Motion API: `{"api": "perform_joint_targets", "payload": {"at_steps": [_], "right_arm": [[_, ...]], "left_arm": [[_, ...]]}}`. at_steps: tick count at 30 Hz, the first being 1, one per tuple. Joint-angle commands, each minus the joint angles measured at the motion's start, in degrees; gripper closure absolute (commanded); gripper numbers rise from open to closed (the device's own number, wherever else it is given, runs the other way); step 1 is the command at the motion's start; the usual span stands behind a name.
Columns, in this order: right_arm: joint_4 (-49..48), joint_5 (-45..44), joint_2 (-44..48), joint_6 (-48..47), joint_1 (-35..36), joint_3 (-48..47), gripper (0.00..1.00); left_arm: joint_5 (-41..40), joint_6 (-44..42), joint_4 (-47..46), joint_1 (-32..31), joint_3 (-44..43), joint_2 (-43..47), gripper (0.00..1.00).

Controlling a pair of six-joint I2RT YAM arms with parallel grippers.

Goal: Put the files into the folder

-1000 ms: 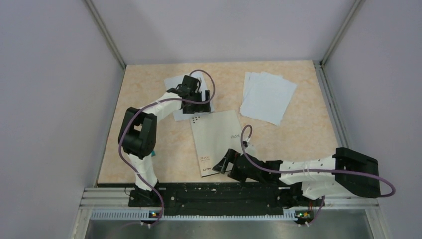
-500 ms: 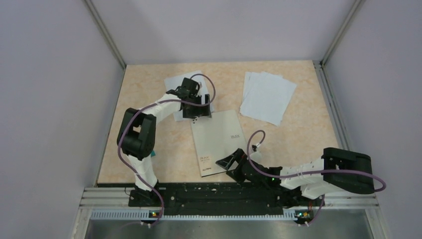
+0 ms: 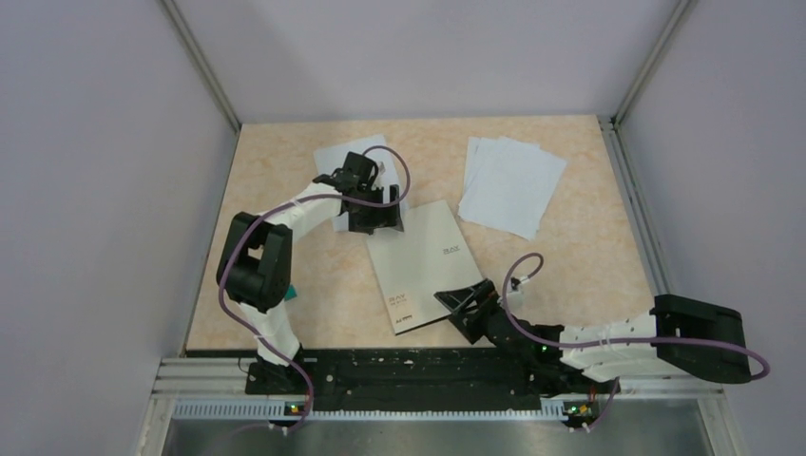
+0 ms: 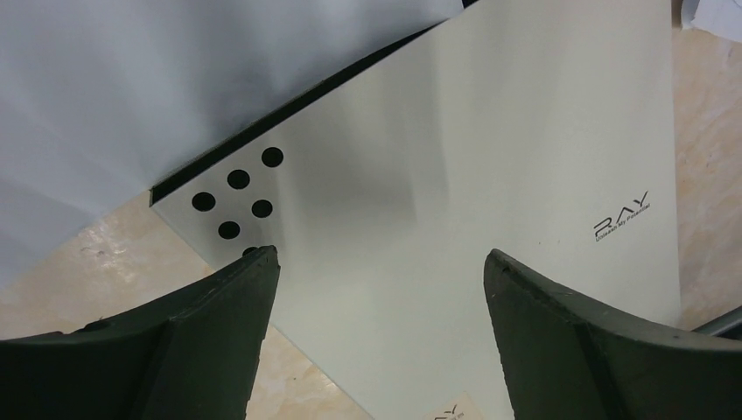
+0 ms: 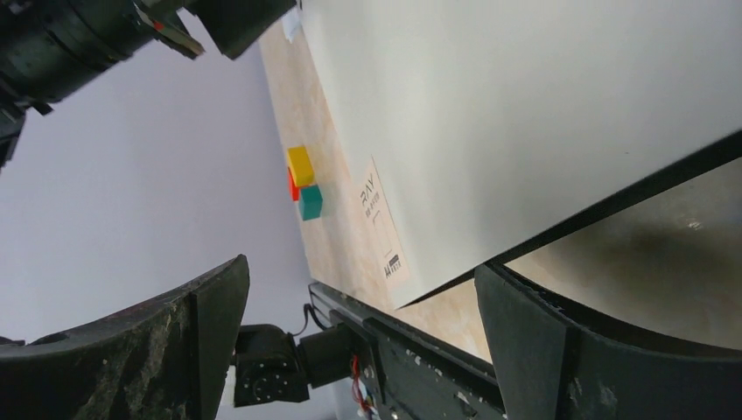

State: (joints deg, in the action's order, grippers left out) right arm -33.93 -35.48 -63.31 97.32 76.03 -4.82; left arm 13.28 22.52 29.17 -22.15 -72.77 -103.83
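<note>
Folder shut, papers outside — barely begun.
The folder [image 3: 423, 264] lay closed at mid-frame on the speckled beige table [image 3: 276, 180], its silver-grey cover smooth, matte and stiff, dark dots at one corner, black edge beneath. The files [image 3: 511, 185], thin floppy white sheets, sat fanned at upper right, one more by the folder's far corner — none inside. Left gripper [image 4: 376, 262] hung spread above that corner, right gripper [image 5: 359, 280] gaped at the near edge, both holding nothing.

grey folder [image 3: 423, 266], l gripper [image 3: 373, 220] at its far-left corner, r gripper [image 3: 463, 302] at near-right edge.
</note>
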Motion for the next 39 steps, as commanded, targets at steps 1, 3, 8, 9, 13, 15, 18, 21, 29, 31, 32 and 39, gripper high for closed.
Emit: {"api": "perform_joint_targets", "payload": {"at_steps": [1, 3, 8, 9, 13, 15, 18, 21, 29, 31, 32, 39], "right_arm": [[-3.59, -5.82, 3.04, -0.51, 0.58, 1.56, 0.01], [-4.81, -7.09, 3.77, -1.21, 0.61, 2.42, 0.03], [-9.37, -9.82, 3.30, -5.79, 0.50, 3.30, 0.13], [-10.37, -10.15, 2.94, -7.02, 0.48, 3.25, 0.15], [-17.99, -11.08, 0.11, -13.03, 0.14, 3.38, 0.23], [-23.72, -10.97, -2.18, -15.30, -0.07, 3.54, 0.28], [-29.53, -10.10, -6.53, -17.65, -0.50, 3.28, 0.36], [-34.63, -9.17, -10.61, -19.63, -0.77, 2.70, 0.47], [-39.42, -7.67, -15.97, -26.62, -1.15, 0.65, 0.69], [-36.94, -7.82, -14.92, -28.46, -1.17, -0.15, 0.73], [-35.45, -7.98, -14.20, -29.25, -1.17, -0.59, 0.74], [-22.00, -9.88, -9.44, -36.13, -1.17, -5.76, 0.86]], "left_arm": [[3.14, 1.08, -1.30, 0.24, 1.44, 2.90, 0.09], [3.85, 1.33, -1.91, 0.20, 2.04, 3.02, 0.10], [4.98, 1.47, -2.43, 0.19, 3.31, 3.07, 0.14], [5.12, 1.47, -2.52, 0.17, 3.39, 3.09, 0.14], [6.00, 1.55, -2.57, 0.21, 3.55, 2.81, 0.18], [6.31, 1.64, -2.54, 0.23, 3.53, 3.03, 0.20], [6.64, 1.65, -2.14, 0.23, 3.40, 3.59, 0.22], [6.84, 1.50, -1.42, 0.20, 3.07, 4.40, 0.25], [7.61, 1.44, 1.67, 0.20, 1.11, 7.54, 0.30], [8.02, 2.08, 2.36, 0.22, 0.81, 8.73, 0.31], [8.18, 2.44, 2.67, 0.20, 0.69, 9.38, 0.31], [8.97, 4.75, 4.07, 0.25, 0.57, 14.26, 0.31]]}}
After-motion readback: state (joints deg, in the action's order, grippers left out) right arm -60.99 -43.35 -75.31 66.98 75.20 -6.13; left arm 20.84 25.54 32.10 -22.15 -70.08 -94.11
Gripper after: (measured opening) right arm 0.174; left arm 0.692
